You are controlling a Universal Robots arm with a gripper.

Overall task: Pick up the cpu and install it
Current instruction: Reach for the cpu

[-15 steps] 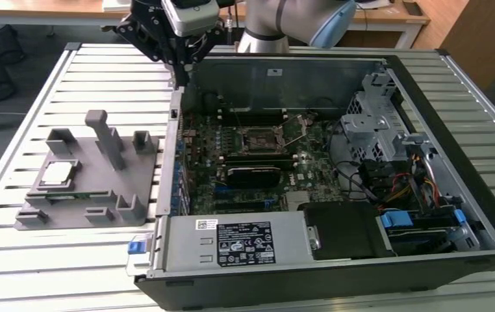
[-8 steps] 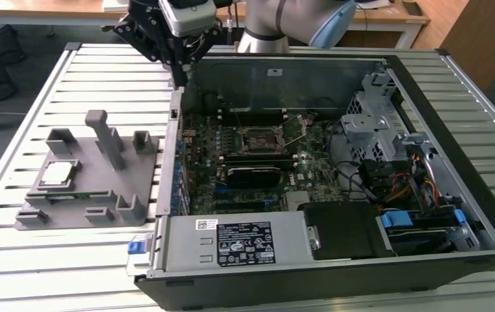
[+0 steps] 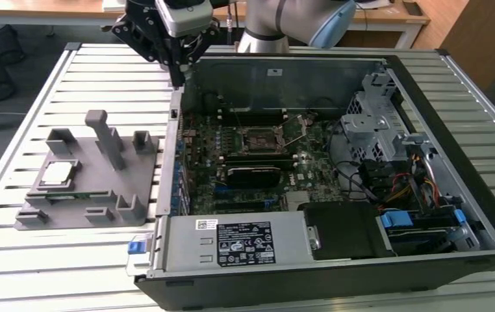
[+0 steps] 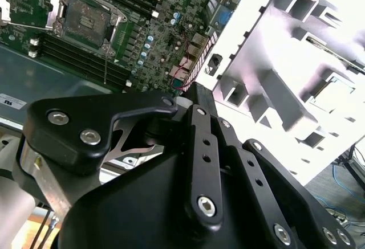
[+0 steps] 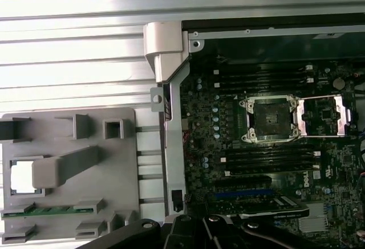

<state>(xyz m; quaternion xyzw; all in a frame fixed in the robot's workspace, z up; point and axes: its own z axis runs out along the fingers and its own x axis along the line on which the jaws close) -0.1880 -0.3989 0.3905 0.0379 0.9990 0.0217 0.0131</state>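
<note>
End effector (image 3: 177, 78) above case (image 3: 299, 78) corner

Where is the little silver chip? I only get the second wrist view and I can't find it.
Observer: In the exterior view the cpu lies flat in a pocket of the grey holder.
Operator: Is the gripper near it?
Observer: No. The gripper hangs at the far corner of the computer case, apart from the holder.
Operator: Anything else in the holder?
Observer: In the first wrist view, a thin green board sits in a slot beside the cpu's pocket.
</note>
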